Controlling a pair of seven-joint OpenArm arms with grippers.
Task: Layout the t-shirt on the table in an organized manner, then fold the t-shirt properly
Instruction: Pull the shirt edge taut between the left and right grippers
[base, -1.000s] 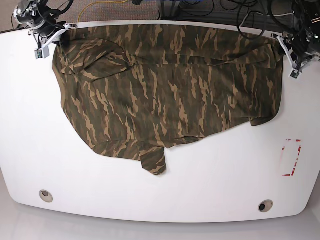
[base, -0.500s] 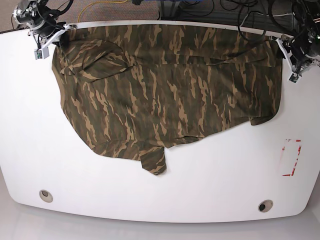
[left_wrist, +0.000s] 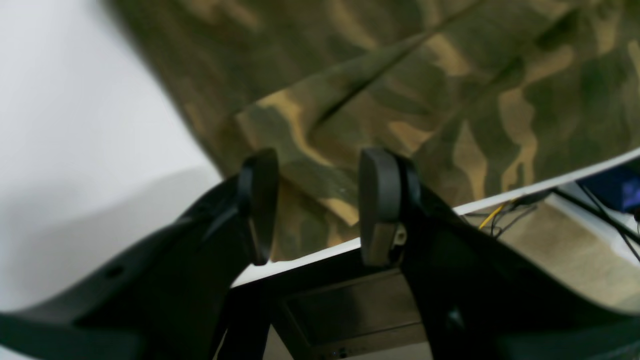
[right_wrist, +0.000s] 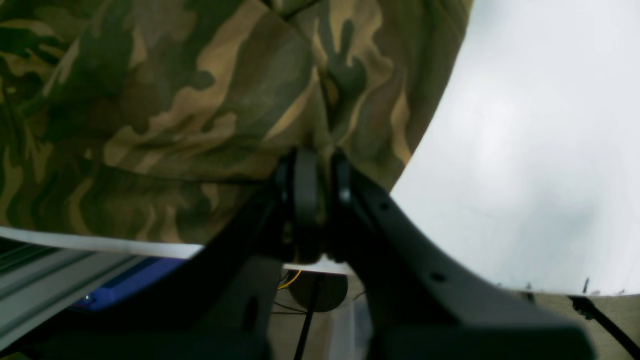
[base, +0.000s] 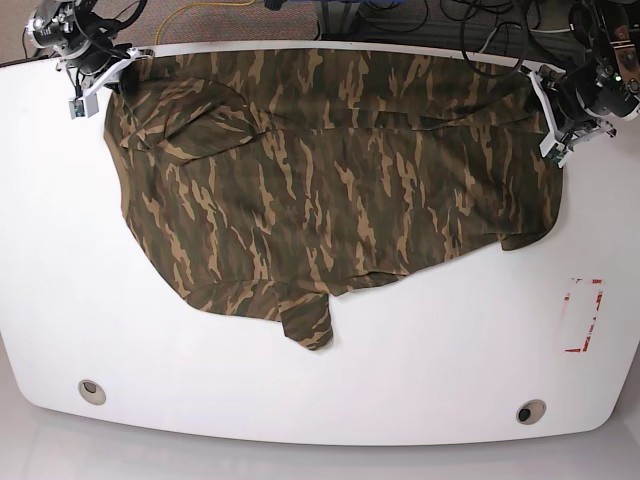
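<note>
- Left wrist: my left gripper (left_wrist: 315, 200) stands with its jaws apart, nothing between them, over the t-shirt (left_wrist: 400, 90) at the edge of the table (left_wrist: 75, 125).
- Right wrist: my right gripper (right_wrist: 320, 185) is clamped on the t-shirt's (right_wrist: 175, 115) hem.
- Base: the t-shirt (base: 330, 170) lies spread across the far half of the table (base: 400, 380); one sleeve points toward the near edge.

Cables (base: 420, 15) & carpet floor (base: 200, 20) behind far edge.
</note>
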